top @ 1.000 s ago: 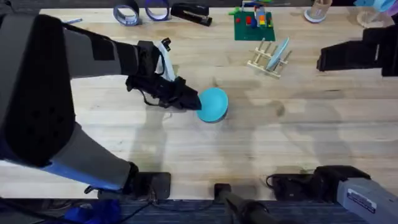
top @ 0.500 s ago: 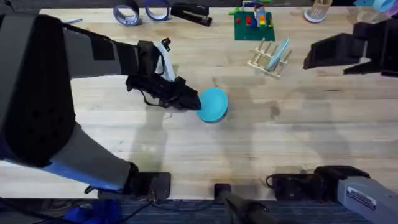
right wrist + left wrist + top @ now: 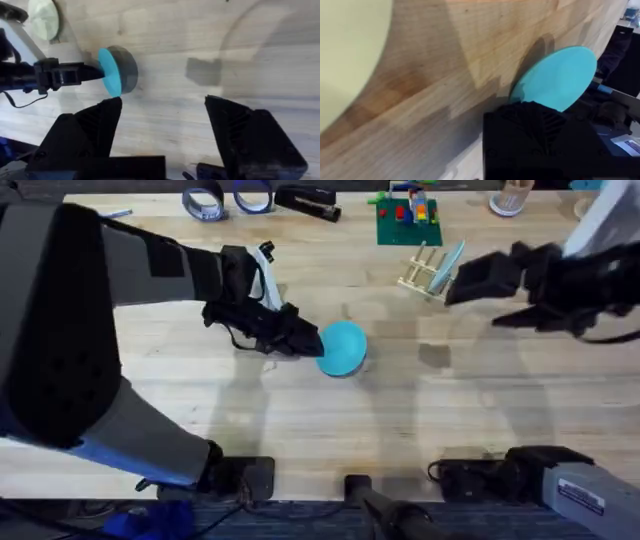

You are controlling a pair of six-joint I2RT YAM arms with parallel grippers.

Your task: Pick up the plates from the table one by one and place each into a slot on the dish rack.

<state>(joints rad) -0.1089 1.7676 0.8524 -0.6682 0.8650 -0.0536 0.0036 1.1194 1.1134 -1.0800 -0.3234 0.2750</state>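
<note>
Sweeping in from the right edge of the overhead frame, the right arm has come leftward over the last second, and its gripper (image 3: 462, 280) now hangs just right of the rack (image 3: 432, 275) in the upper right. The left arm has not shifted in that time, and the turquoise plate (image 3: 343, 347) sits at mid-frame exactly where it was. That reads as a handover being set up — the right arm looks to be coming for the plate so it can carry it to the rack.

The left gripper (image 3: 312, 340) is closed on the turquoise plate's left edge; in the left wrist view a black finger (image 3: 540, 135) overlaps the plate (image 3: 557, 77), which is tipped up on edge above the desk (image 3: 300, 420). The right fingers (image 3: 95, 130) are spread wide and hold nothing, with bare desk between them, and the plate (image 3: 109, 71) lies well beyond them.

A light blue plate (image 3: 451, 262) already stands in a rack slot. A yellow plate (image 3: 44, 12) lies flat on the desk beyond the left arm, in the upper left of the right wrist view — not yet picked up.
</note>
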